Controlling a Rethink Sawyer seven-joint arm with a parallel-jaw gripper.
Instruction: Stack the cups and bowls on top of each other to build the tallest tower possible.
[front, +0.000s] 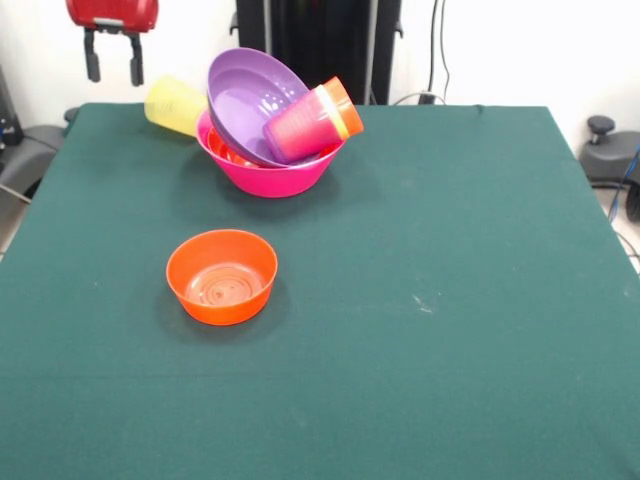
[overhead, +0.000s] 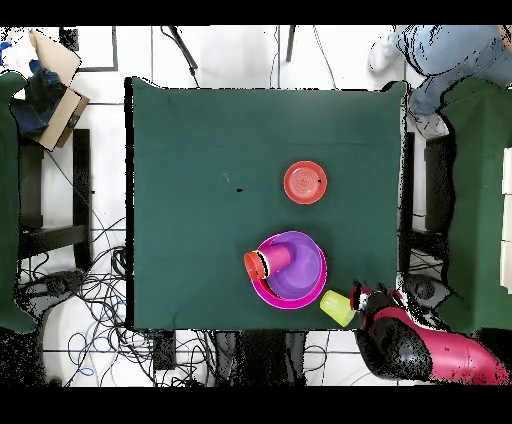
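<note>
Green table (front: 450, 380), the largest thing, with everything placed in relation to the big pink bowl (front: 285, 178).

Big pink bowl standing near the table's far edge, serving as base of the tower (front: 275, 130). Inside it, the wide purple bowl (front: 248, 100), not flat but strongly tilted, its opening turned toward the camera. A bit of orange visible under it inside the pink bowl, possibly another bowl; hard to tell.

On the rim of the pink bowl, at the right in the front view, a bundle of nested cups (front: 315, 120) lying on its side, the outer one magenta-purple, with yellow and orange rims showing at its mouth. Leaning against the purple bowl.

Small orange bowl (front: 222, 276) alone and upright, well apart from the pink bowl, nearer the camera.

One yellow cup (front: 175, 105) on its side just beside the pink bowl, at the table's far edge.

Gripper (front: 113, 58) raised above the far corner, near the yellow cup, fingers apart and empty.

Risks, as a judgement: tilted purple bowl and sideways cups poorly seated, so any push on the pink bowl likely to make them slide off. Yellow cup, round and lying at the edge, liable to roll off the table if touched by one finger only.
</note>
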